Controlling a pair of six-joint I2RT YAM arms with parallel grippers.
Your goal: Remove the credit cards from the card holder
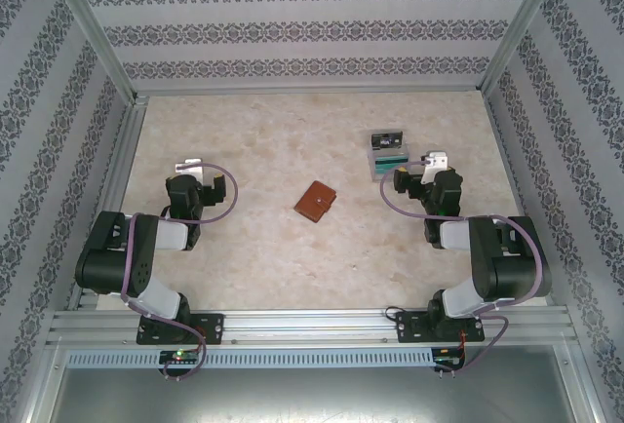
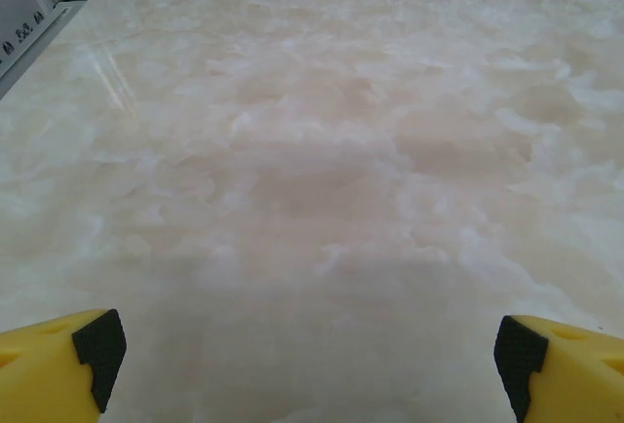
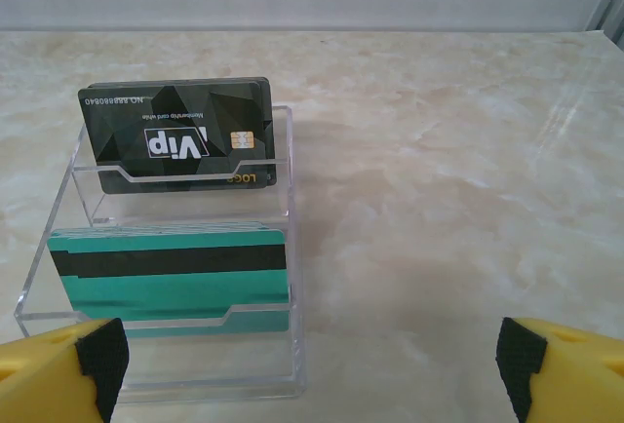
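Note:
The card holder point(image 1: 315, 201), a small reddish-brown leather wallet, lies folded shut in the middle of the table, between the two arms. No card shows at it. My left gripper point(image 1: 200, 174) point(image 2: 312, 369) hovers open over bare table, well to the wallet's left. My right gripper point(image 1: 421, 170) point(image 3: 312, 369) is open too, off to the wallet's right, facing a clear stand with nothing between its yellow fingers point(image 3: 561, 365).
The clear acrylic two-tier stand point(image 3: 292, 248) point(image 1: 390, 155) stands just beyond the right gripper. Black VIP cards point(image 3: 180, 135) fill its back tier and teal cards point(image 3: 171, 272) its front tier. Patterned walls and metal rails point(image 1: 97, 43) enclose the marble-look table point(image 1: 292, 131).

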